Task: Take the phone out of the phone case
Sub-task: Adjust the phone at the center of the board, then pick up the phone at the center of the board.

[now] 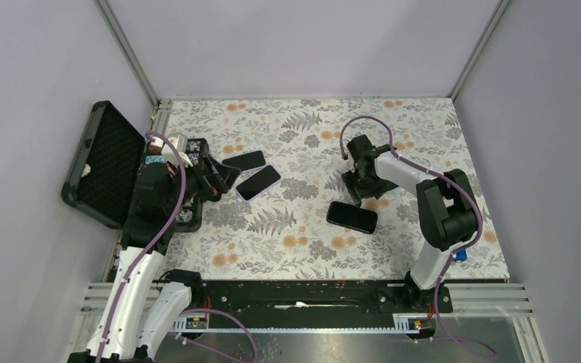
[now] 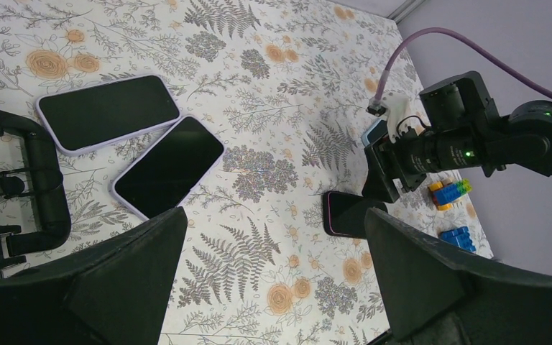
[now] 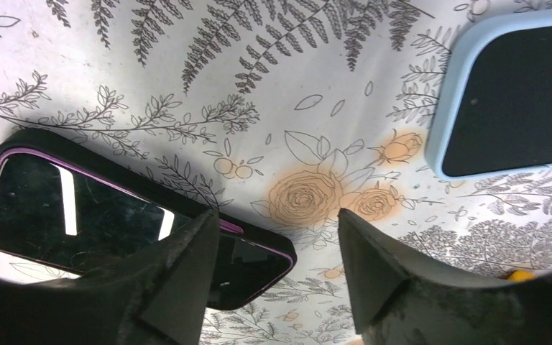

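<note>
Right gripper (image 3: 277, 219) hangs low over the flowery table (image 1: 302, 249) with its two fingers apart — nothing is between them. Just beside it lies the phone (image 3: 79, 208), flat and face up, inside its black case (image 3: 50, 147) with a purple rim. One finger (image 3: 172, 287) covers a corner of it; I cannot tell if they touch. A blue-cased phone (image 3: 517, 100) lies near. Left gripper (image 2: 273, 223) is wide apart too — near two pale-cased phones (image 2: 169, 165).
</note>
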### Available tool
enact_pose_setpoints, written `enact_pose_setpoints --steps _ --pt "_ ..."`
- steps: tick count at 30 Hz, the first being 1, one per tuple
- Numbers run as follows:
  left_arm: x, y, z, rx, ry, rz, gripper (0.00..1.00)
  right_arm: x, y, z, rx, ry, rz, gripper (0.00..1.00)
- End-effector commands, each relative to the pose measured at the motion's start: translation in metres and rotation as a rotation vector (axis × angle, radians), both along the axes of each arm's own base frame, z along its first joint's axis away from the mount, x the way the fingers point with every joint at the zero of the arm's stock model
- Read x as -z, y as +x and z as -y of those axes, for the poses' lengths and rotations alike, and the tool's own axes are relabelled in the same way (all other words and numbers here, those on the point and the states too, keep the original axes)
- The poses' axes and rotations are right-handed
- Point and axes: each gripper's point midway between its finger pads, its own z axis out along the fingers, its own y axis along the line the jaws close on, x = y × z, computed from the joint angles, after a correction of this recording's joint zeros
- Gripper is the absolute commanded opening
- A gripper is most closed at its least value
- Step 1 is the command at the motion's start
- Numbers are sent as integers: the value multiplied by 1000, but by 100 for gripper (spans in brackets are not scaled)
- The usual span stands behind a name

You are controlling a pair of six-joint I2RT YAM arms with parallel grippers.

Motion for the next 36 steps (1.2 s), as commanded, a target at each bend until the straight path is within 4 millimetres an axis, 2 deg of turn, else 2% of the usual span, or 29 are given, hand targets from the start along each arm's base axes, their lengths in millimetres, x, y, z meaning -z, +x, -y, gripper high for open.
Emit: enact_pose_setpoints --steps 1,4,6,9,12,15,19,22,26,29,36 --pt "-10 3 2 12 5 46 99 -26 0 -2 34 13 59 73" --pt "-10 3 2 15 4 46 99 -41 5 -6 19 50 129 81" --pt "-10 3 2 15 3 44 99 -47 3 -26 -68 171 142 84" --pt "-10 3 4 23 0 41 99 -47 -13 -56 -252 302 107 89" --pt "-11 3 4 26 3 44 99 -36 -34 -69 -449 299 57 88" --pt "-12 2 4 25 0 50 99 -27 -40 -68 -515 245 -9 88" --pt "-11 -1 4 28 -2 54 99 -22 -20 -61 -555 105 -30 88" --pt "-12 -2 4 34 2 59 99 -21 -17 -68 -605 99 -23 91" --pt "-11 -2 4 32 6 58 99 -16 -24 -73 -637 88 -50 93" --pt "-10 -1 4 32 6 54 99 -9 -28 -73 -631 67 -72 100" --pt "-8 -1 4 33 8 51 99 1 -35 -72 -641 35 -147 100"
